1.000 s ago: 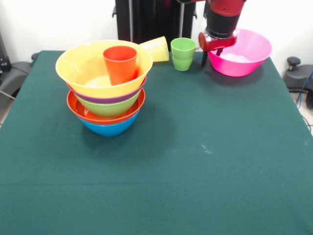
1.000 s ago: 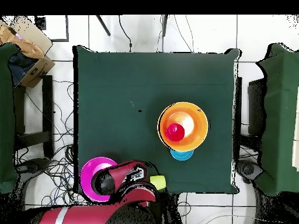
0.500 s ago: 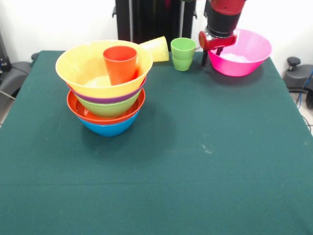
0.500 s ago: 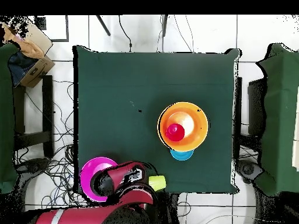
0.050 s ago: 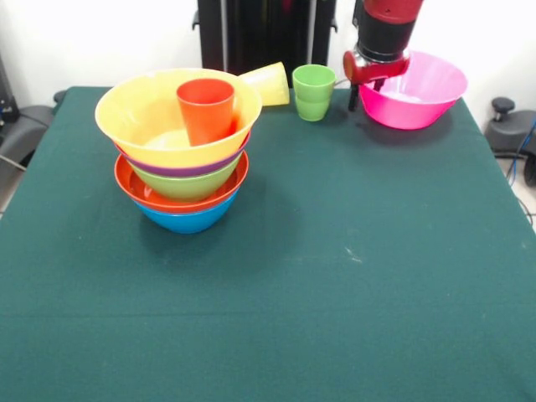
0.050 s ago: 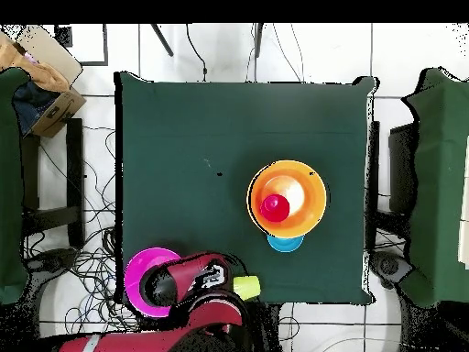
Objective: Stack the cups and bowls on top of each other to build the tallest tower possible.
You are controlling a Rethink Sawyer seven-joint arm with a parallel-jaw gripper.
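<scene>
The pink bowl [image 5: 414, 90] has gone up a little and slid a bit toward the table's back edge since a second ago, and the gripper [image 5: 368, 88] went up with it. The gripper is pinching the bowl's left rim, one finger inside and one outside, so the bowl hangs from it, tipped a bit.

The tower [image 5: 182, 163] stands on the green table [image 5: 335, 276], well apart from the pink bowl. It is a blue bowl at the bottom, then red-orange, green, purple and a big yellow bowl on top. A red cup [image 5: 206, 110] stands in the top bowl.

So most of the work looks done. Left to stack: the pink bowl, the green cup [image 5: 313, 91], which stands upright near it, and the yellow cup [image 5: 266, 82], which lies on its side behind the tower.
</scene>
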